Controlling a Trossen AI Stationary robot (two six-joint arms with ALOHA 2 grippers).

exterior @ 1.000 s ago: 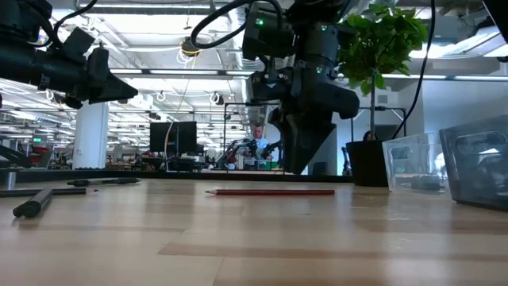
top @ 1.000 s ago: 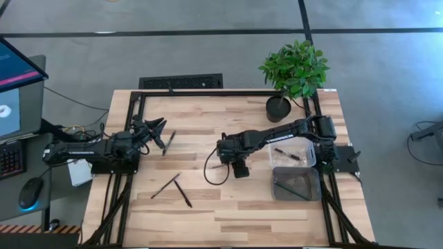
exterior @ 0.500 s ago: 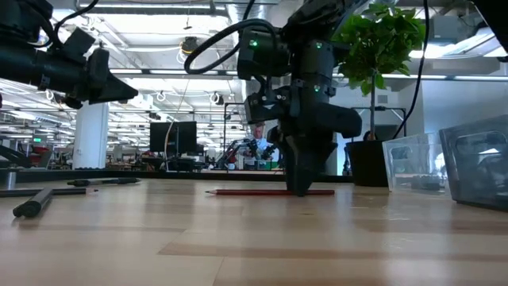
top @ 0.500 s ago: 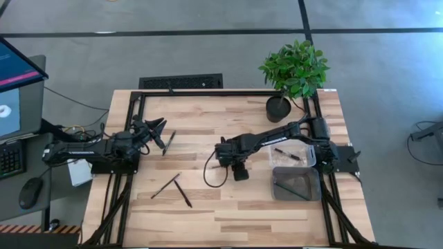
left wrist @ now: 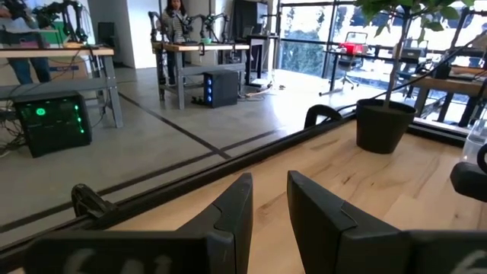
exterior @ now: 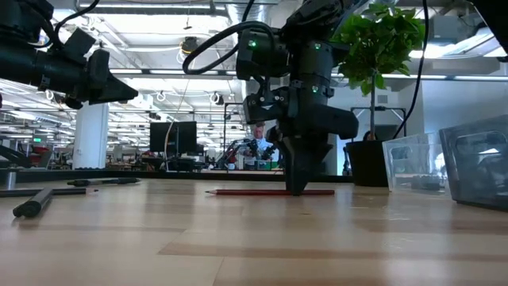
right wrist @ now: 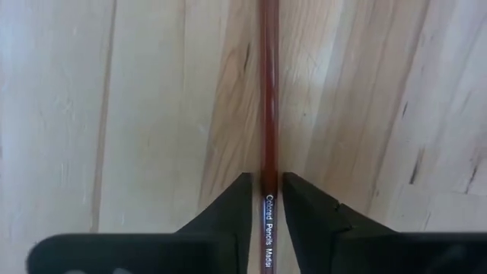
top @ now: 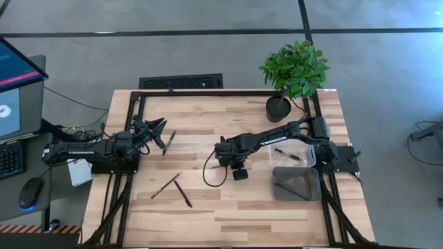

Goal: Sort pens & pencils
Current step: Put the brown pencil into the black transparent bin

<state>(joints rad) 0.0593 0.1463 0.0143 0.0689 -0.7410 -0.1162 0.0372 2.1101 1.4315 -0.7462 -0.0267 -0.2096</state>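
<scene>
A reddish-brown pencil (exterior: 254,191) lies flat on the table near its middle. My right gripper (right wrist: 268,199) (exterior: 298,189) stands on it from above, closing on its shaft (right wrist: 268,114). A dark pen (top: 169,141) lies next to my left gripper (top: 159,126), which hovers open above the table's left part (left wrist: 269,199). Two more dark pens (top: 166,185) (top: 183,194) lie crossed toward the near edge. The clear bin (top: 292,155) holds a dark pen. My right gripper has the pencil's shaft (right wrist: 268,186) between its two fingers, one on each side, at a spot nearer the blunt end than the sharpened tip (exterior: 209,191). The fingers (exterior: 295,179) come from above, pointing down. The pencil lies flat on the table.
Two bins stand at the table's right edge: the clear one and a darker one (top: 296,184) nearer to me. A potted plant (top: 294,69) stands at the far right corner. A black cable (top: 211,176) loops beside my right gripper. Bare wood lies along the near edge.
My right gripper has come down from above the table onto the reddish-brown pencil. The pencil has stayed where it lay. The left arm has kept still.
</scene>
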